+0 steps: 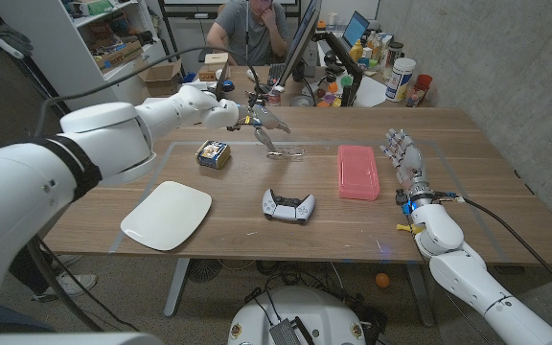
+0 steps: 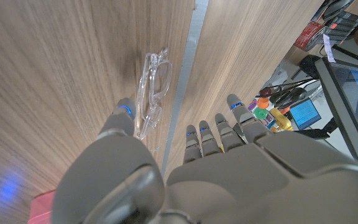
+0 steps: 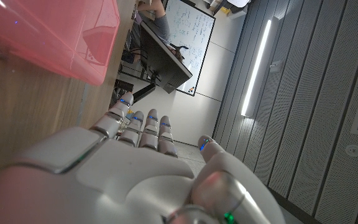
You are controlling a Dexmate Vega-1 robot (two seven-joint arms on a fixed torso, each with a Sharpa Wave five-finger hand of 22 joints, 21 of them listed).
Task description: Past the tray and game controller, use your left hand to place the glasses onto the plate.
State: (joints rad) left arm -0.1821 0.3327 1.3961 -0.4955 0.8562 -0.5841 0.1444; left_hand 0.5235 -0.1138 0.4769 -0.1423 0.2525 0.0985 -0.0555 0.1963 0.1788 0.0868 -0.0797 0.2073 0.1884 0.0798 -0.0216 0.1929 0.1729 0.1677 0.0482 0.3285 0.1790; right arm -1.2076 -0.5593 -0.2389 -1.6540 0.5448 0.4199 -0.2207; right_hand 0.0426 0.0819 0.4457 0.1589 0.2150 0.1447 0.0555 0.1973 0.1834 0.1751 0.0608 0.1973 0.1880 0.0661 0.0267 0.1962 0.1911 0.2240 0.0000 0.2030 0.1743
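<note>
The left hand (image 1: 264,123) hovers with fingers spread, holding nothing, just above the clear glasses (image 1: 288,151), which lie on the table at twelve o'clock from the game controller (image 1: 287,205). The right hand (image 1: 402,153) stands with fingers spread beside the pink tray (image 1: 357,172). No writing is readable.

Head camera high over table (image 1: 468,144), wrist cameras close behind each hand
</note>
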